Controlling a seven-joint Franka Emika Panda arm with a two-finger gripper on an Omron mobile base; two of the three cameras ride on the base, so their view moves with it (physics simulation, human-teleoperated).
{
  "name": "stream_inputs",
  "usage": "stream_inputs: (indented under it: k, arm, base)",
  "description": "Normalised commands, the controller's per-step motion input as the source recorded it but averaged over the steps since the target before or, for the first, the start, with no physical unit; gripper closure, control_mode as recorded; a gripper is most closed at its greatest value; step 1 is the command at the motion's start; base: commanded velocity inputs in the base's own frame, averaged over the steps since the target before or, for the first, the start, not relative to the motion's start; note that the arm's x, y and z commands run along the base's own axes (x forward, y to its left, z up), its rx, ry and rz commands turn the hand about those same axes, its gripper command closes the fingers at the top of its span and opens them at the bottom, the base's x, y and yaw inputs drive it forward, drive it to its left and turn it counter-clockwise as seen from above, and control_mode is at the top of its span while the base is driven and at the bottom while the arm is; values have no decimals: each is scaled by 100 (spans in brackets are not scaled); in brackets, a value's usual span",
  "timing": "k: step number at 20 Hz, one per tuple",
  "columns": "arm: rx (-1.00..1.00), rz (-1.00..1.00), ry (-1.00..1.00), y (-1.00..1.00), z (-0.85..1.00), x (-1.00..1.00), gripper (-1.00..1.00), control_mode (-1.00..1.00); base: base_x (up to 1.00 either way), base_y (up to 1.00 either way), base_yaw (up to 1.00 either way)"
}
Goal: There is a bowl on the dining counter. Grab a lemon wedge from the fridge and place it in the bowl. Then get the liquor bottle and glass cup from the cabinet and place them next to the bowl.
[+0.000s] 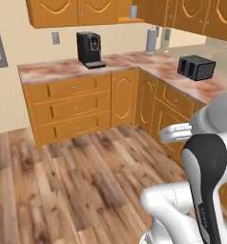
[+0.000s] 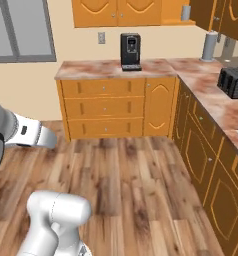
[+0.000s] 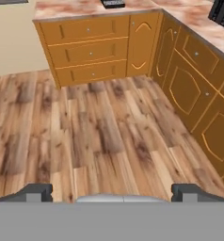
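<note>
While your base faces this corner of the kitchen, the biggest thing ahead of you is the L-shaped counter [image 1: 63, 70], its marbled top running from mid-left to the right edge of the left base view, with drawers and arched doors beneath. It is a wall counter, not the dining counter, so I judge you are in transit and no part of the task is done yet.

Along the top of that view hangs the cabinet [image 1: 72, 10] row, doors shut; which door hides the liquor bottle and glass cup you cannot tell from here. No bowl, lemon wedge or fridge lies before you.

On the counter, the black toaster [image 1: 196, 67] sits at right, the black coffee machine [image 1: 90, 49] stands against the wall at upper centre, handy to the wall socket [image 1: 55, 37], and a paper towel roll [image 1: 151, 40] stands in the corner.

Your gripper [image 3: 111, 193] is released, its 2 tips spread wide at the bottom of the hand view over bare floor, carrying nothing.

No brand, label or writing can be read anywhere.
</note>
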Motion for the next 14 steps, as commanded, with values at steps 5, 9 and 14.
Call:
stream_inputs:
  k: [5, 9, 14]
  arm:
    - [0, 0, 0, 0, 0, 0, -100, 100]
    - [0, 0, 0, 0, 0, 0, -100, 100]
    - [0, 0, 0, 0, 0, 0, -100, 100]
  base:
    - [100, -46, 0]
    - [100, -38, 0]
    - [100, -36, 0]
